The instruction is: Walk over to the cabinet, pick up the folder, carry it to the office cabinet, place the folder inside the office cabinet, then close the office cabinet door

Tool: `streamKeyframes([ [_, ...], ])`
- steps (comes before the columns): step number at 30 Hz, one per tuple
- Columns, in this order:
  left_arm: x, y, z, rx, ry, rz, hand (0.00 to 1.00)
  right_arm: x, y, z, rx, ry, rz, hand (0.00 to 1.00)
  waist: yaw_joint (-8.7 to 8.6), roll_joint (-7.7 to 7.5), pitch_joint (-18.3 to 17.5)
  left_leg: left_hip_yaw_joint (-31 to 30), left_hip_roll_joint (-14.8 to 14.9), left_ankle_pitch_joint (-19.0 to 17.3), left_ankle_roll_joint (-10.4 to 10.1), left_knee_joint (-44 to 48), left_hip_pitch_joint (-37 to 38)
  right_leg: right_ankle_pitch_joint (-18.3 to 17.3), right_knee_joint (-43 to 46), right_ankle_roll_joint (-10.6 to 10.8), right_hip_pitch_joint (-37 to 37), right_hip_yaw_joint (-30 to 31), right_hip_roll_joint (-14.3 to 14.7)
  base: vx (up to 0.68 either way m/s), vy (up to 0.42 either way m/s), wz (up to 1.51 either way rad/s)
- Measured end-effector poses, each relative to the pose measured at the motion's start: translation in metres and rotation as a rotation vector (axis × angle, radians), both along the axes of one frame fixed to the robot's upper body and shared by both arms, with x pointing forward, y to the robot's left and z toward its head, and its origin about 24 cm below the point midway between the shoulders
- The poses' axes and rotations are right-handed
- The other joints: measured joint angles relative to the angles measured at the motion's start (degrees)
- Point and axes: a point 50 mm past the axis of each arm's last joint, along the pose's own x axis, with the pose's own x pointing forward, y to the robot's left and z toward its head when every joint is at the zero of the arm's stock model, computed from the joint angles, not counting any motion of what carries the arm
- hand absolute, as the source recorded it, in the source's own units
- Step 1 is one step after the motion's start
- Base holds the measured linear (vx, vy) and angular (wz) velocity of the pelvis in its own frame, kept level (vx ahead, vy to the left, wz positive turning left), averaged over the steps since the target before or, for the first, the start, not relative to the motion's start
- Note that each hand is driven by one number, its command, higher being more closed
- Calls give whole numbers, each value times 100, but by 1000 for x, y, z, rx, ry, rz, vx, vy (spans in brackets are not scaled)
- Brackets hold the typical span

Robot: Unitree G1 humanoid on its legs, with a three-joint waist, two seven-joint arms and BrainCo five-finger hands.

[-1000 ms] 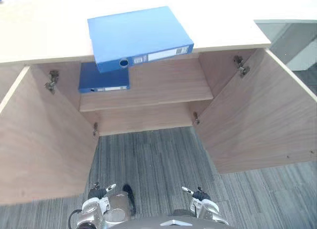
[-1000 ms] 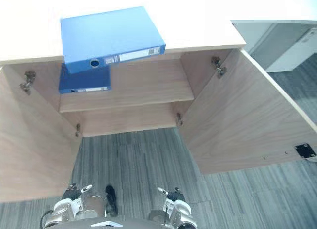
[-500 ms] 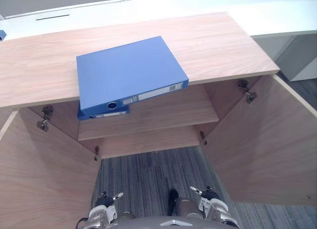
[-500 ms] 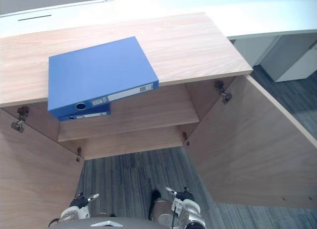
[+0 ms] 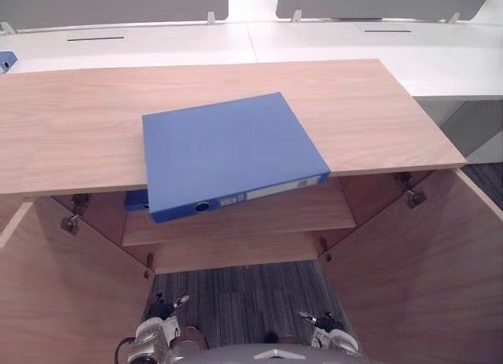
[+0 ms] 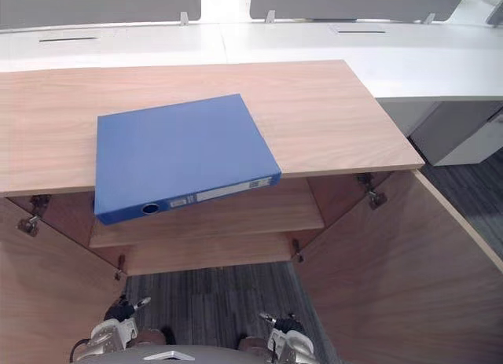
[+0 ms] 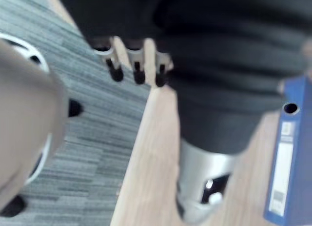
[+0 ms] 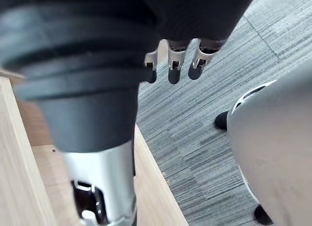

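Grey carpet point(image 5: 244, 301) is right below me. My left hand point(image 7: 137, 70) and my right hand point(image 8: 174, 65) hang low over it, fingers straight and loose, holding nothing. Past them the cabinet point(image 5: 377, 112) stands with both doors wide open. The blue folder point(image 5: 228, 152) lies flat on its wooden top, label end sticking out over the front edge. A second blue folder point(image 5: 135, 199) peeks out on the shelf point(image 5: 314, 215) underneath.

Folder point(image 5: 228, 152) smooth blue plastic; cabinet point(image 5: 377, 112) matt wood-grain; floor point(image 5: 244, 301) grey carpet
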Motion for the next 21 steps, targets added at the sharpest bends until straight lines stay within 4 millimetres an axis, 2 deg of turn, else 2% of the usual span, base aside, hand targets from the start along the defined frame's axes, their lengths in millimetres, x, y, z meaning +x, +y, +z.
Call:
streamKeyframes([
  [4, -4, -1, -2, 2, 20, -22, 0, -2, -1, -1, 1, 6, -5, 0, -5, 26, -41, -18, -223, 344, 12, -683, 277, 116, -209, -2, 75, 11, -48, 4, 21, -2],
  [13, -18, 5, -6, 37, 79, -77, 0, -14, -7, -5, -3, 58, -20, 0, -24, 25, -71, -372, -414, 861, 103, -1623, 665, 405, -586, -29, 232, 13, 23, -60, -14, 2],
  [17, -22, 9, -6, 57, 82, -7, 0, -15, -6, -5, -6, 61, -24, 0, -23, -45, -110, -577, -559, 1061, 206, -1879, 707, 481, -683, 27, 252, -73, -61, -88, 43, 15],
  [21, -22, 15, -1, 84, 41, 80, 0, -16, -7, -5, -30, 73, -35, 0, 6, -69, -107, -711, -656, 1093, 249, -1886, 787, 482, -764, 25, 429, -137, -145, -53, 46, 18],
])
